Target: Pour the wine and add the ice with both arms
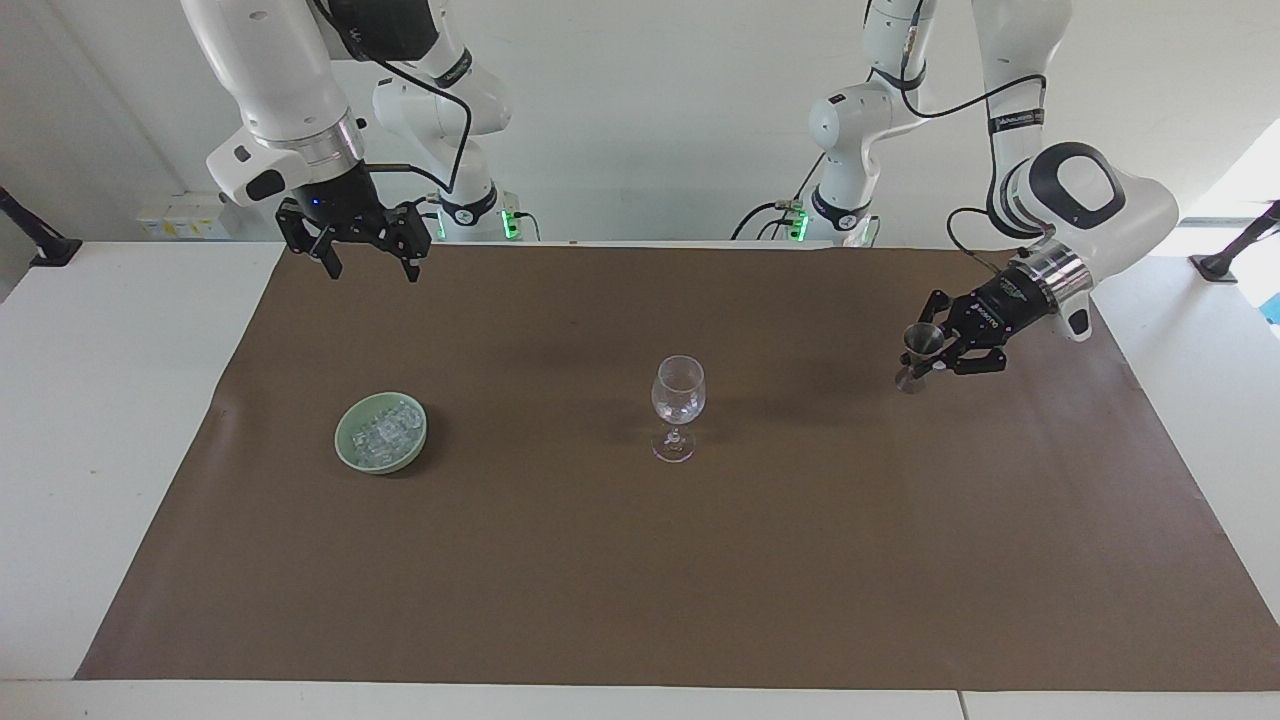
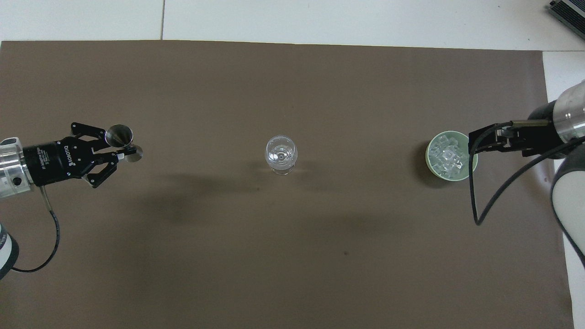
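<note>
Green bowl (image 1: 381, 432) of ice (image 1: 385, 428), wine glass (image 1: 678, 405)

i see a brown paper sheet (image 1: 640, 560) (image 2: 292, 256) spread flat over most of the white counter (image 1: 110, 420) (image 2: 356, 20), whose bare margins show along the sheet's edges. a small dark speck (image 2: 346, 252) marks the sheet. on the wall by the arm bases sits a pale socket box (image 1: 182, 214). black clamp stands (image 1: 30, 232) occupy both counter ends.
</note>
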`<state>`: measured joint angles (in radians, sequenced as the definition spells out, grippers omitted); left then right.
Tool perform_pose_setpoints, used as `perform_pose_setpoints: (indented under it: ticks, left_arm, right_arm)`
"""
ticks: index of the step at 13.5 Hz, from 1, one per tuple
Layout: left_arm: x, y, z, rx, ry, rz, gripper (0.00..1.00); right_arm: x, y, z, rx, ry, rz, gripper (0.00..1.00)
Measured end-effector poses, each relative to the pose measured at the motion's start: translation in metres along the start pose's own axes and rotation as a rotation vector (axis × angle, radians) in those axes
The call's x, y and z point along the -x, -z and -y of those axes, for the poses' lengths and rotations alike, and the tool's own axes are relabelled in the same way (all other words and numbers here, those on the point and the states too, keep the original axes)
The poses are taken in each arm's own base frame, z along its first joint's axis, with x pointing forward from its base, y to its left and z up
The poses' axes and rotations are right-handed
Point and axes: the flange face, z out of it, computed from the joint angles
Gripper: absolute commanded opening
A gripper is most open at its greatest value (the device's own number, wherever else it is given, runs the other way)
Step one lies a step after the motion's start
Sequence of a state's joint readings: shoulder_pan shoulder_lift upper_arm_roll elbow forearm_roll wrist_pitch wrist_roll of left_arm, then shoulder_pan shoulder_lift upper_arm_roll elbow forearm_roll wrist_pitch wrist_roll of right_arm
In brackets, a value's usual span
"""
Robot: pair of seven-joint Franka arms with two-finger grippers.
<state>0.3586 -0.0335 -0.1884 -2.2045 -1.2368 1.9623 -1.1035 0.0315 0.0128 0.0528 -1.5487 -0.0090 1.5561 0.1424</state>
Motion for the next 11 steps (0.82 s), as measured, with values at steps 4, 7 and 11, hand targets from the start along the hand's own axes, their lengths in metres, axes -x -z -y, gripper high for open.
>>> perform_pose_setpoints:
  ticks: [4,7,11]
  left_arm:
    - [-0.054,0.01,-0.011,-0.003,0.101,0.012,0.0]
    - [-0.097,0.019,-0.02,0.023,0.158,0.035,0.0]
    - [-0.133,0.014,-0.026,0.089,0.223,0.142,0.0]
  right_arm:
    - [-0.009,-0.006,-0.006,-0.007,-0.012,-0.054,1.0]
    - [-0.019,-0.046,-0.025,-0.011,-0.03,-0.105,1.0]
    - [-0.025,-0.102,-0.038,-0.015,-0.049,-0.16,1.0]
